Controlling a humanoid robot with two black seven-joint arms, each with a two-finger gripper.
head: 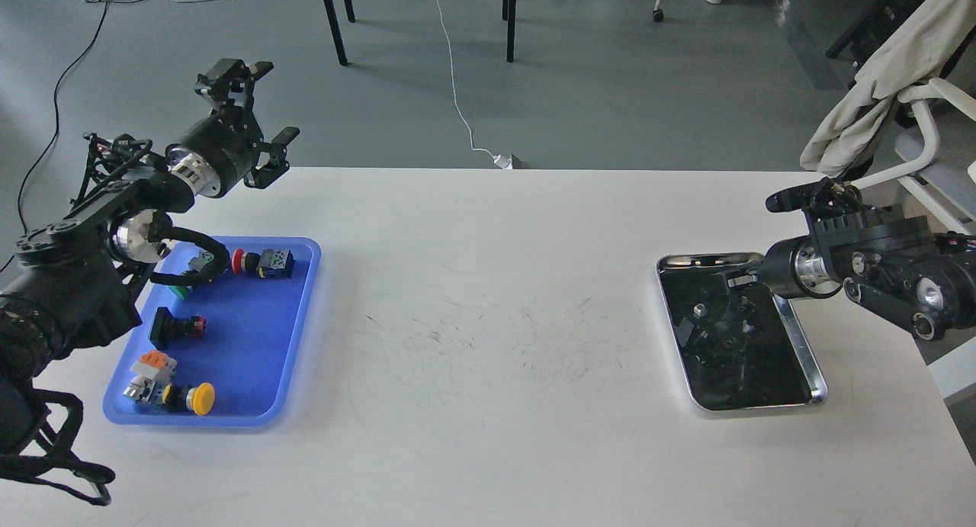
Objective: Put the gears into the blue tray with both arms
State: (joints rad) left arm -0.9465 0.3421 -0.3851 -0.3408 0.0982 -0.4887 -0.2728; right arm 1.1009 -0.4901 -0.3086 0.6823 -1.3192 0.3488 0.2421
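Note:
The blue tray [259, 336] lies at the table's left and holds several push-button switches. My left gripper [261, 104] hangs open above the table's far left corner, beyond the tray, with nothing between its fingers. My right gripper [730, 281] reaches in from the right, low over the far end of the silver tray [808, 359]. It looks small and dark against the tray's dark inside, so its fingers cannot be told apart. Small black parts [724, 344] lie in that tray. They look like the gears, but single wheels are hard to make out.
A red-capped switch [263, 262], a black one [174, 327] and a yellow-capped one [187, 397] lie in the blue tray. A chair with cloth [884, 69] stands at the right edge. Table legs and cables are on the floor beyond the table.

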